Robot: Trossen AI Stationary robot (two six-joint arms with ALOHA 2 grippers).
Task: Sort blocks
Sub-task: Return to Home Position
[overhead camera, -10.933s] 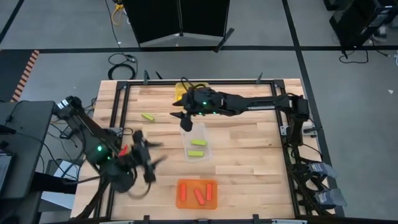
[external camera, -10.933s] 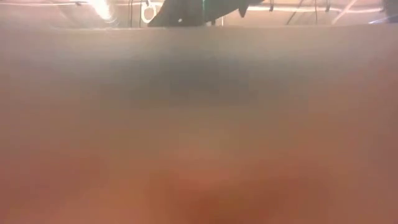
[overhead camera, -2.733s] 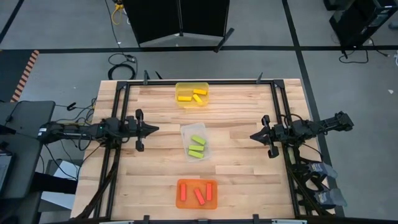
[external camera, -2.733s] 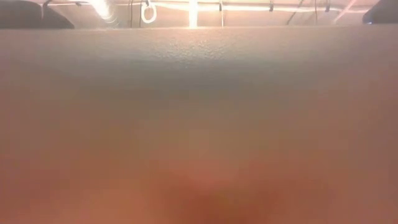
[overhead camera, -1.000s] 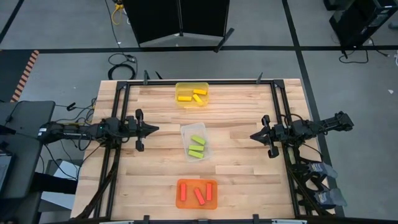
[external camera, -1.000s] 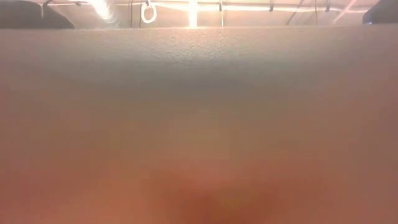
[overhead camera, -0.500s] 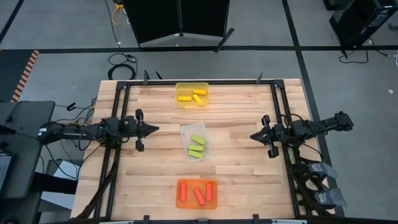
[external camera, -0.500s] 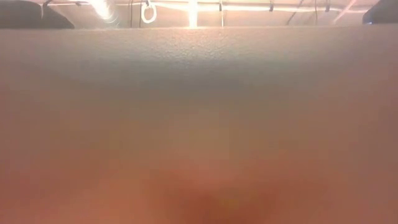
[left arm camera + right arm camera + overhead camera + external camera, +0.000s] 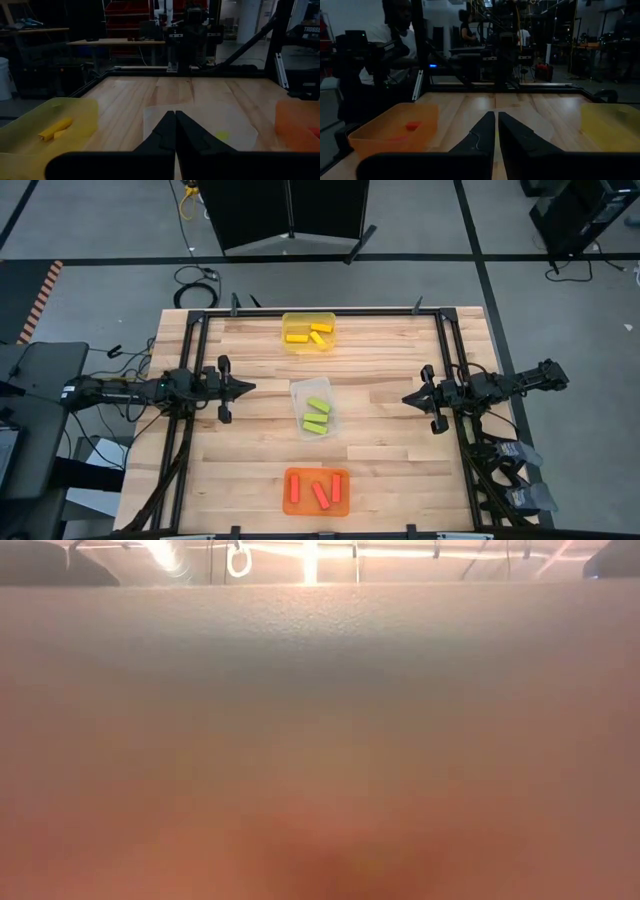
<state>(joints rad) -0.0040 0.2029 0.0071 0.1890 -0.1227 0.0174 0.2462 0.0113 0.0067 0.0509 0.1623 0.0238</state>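
Three yellow blocks (image 9: 308, 334) lie in the yellow tray (image 9: 308, 319) at the table's far side. In the middle, three lime green blocks (image 9: 317, 416) lie in the clear tray (image 9: 305, 389). Near the front edge, three red blocks (image 9: 320, 491) lie in the orange tray (image 9: 292, 492). My left gripper (image 9: 248, 388) hovers level at the table's left side, shut and empty, pointing at the clear tray. My right gripper (image 9: 407, 398) hovers level at the right side, shut and empty, facing it. In the left wrist view the shut fingertips (image 9: 175, 117) show a yellow block (image 9: 56, 128) off to one side.
A black metal frame (image 9: 195, 360) runs around the tabletop. Bare wood lies between the trays and each gripper. The low view is filled by a blurred orange surface (image 9: 320, 740). People (image 9: 400, 25) stand in the room beyond the table's left side.
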